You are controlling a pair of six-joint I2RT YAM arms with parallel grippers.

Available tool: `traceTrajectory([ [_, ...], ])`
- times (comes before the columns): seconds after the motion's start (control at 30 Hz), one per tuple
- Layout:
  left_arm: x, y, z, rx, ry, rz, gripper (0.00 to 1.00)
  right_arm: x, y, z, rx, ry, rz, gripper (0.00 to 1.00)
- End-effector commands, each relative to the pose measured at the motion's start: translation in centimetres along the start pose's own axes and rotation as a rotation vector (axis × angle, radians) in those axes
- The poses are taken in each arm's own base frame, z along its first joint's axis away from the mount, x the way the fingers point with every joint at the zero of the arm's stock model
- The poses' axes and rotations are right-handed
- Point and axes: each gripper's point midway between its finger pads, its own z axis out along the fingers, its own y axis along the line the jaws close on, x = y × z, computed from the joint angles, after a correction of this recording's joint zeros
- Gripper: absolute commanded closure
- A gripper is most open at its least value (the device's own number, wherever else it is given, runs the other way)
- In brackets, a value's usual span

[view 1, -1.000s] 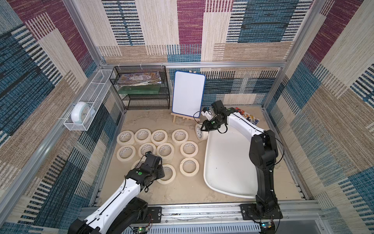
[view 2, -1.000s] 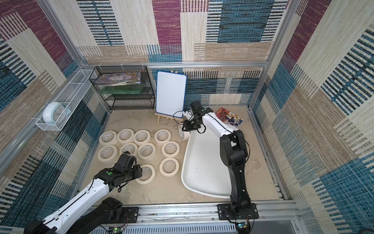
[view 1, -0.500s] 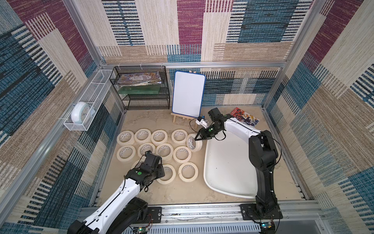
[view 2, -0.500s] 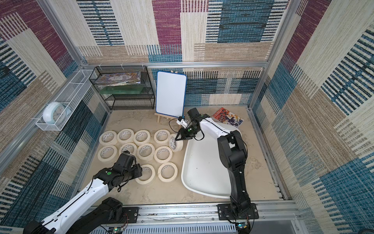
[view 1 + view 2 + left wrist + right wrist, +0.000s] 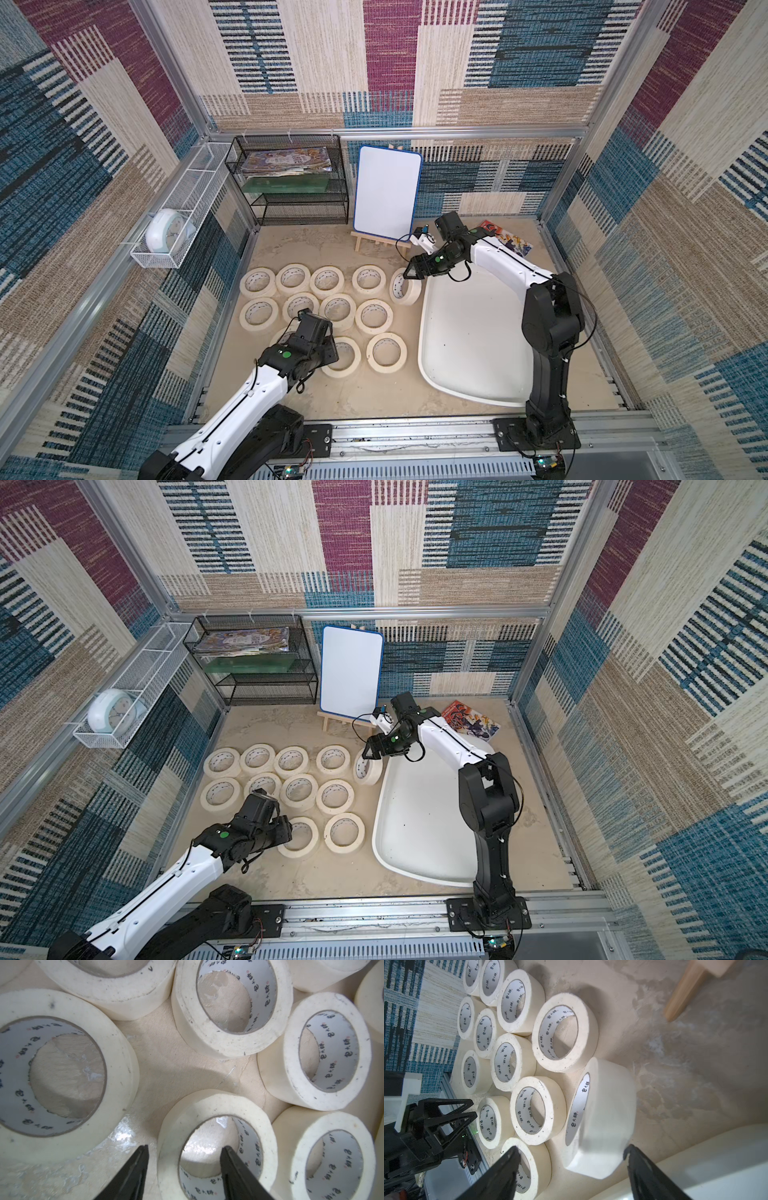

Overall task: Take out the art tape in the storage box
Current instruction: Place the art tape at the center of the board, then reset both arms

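Several cream art tape rolls [image 5: 332,309] lie flat in rows on the sandy table, left of the storage box [image 5: 469,332], a shallow white tub with nothing in it. One more art tape roll [image 5: 402,286] [image 5: 600,1118] stands tilted on its edge just outside the box's far left rim. My right gripper [image 5: 409,272] [image 5: 571,1149] hovers right above it, open, its fingers clear of the roll's sides. My left gripper [image 5: 308,328] [image 5: 185,1148] is open over a near roll [image 5: 216,1103], one finger outside its wall and one in its hole.
A whiteboard on a small wooden easel [image 5: 386,191] stands behind the rolls, next to a black mesh rack [image 5: 291,183]. A white wire basket [image 5: 183,208] with a clock hangs on the left wall. A colourful booklet [image 5: 505,243] lies behind the box.
My right gripper carried a roll a short way to the table beside the box's far left rim, then opened and let it go. My left arm stayed put, its jaws widening slightly.
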Motion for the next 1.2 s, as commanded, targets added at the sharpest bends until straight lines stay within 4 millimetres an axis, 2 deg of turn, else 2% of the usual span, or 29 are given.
traceTrajectory([
  [0.0,-0.3,0.1,-0.3,-0.012,-0.011,0.001,0.39,-1.1,0.2,-2.1,0.068,-0.055,-0.035,0.16],
  [0.17,-0.6,0.3,-0.6,-0.015,-0.030,-0.001,0.37,-1.4,-0.7,-6.0,0.234,-0.126,-0.036,0.15],
  [0.27,-1.6,0.5,-1.3,-0.025,-0.085,0.004,0.36,-1.1,-2.9,-9.9,0.390,-0.242,0.000,0.11],
  [0.3,-2.3,0.6,-1.6,-0.036,-0.119,0.009,0.36,-0.8,-4.1,-11.5,0.447,-0.306,0.025,0.03],
  [0.37,-3.9,0.9,-2.1,-0.063,-0.199,0.025,0.35,-0.2,-6.6,-15.3,0.600,-0.465,0.070,0.01],
  [0.43,-6.0,1.5,-2.8,-0.117,-0.304,0.059,0.17,1.3,-9.3,-19.0,0.734,-0.603,0.109,0.01],
  [0.5,-7.9,1.4,-3.4,-0.130,-0.399,0.082,0.00,3.3,-12.4,-21.8,0.794,-0.666,0.222,0.01],
  [0.63,-10.8,1.9,-4.6,-0.215,-0.511,0.145,0.00,8.0,-18.4,-26.1,0.977,-0.725,0.403,0.01],
  [0.77,-12.7,3.5,-4.4,-0.341,-0.585,0.217,0.00,11.8,-21.2,-29.5,1.110,-0.832,0.463,0.01],
  [0.83,-12.7,3.9,-3.1,-0.306,-0.577,0.213,0.00,12.9,-21.9,-29.6,1.085,-0.867,0.465,0.01],
  [0.97,-12.0,4.9,-1.0,-0.237,-0.586,0.181,0.00,13.5,-22.2,-27.7,1.011,-0.870,0.429,0.01],
  [1.17,-12.4,4.2,-1.2,-0.149,-0.688,0.227,0.00,13.2,-21.9,-24.5,0.926,-0.969,0.217,0.01],
])
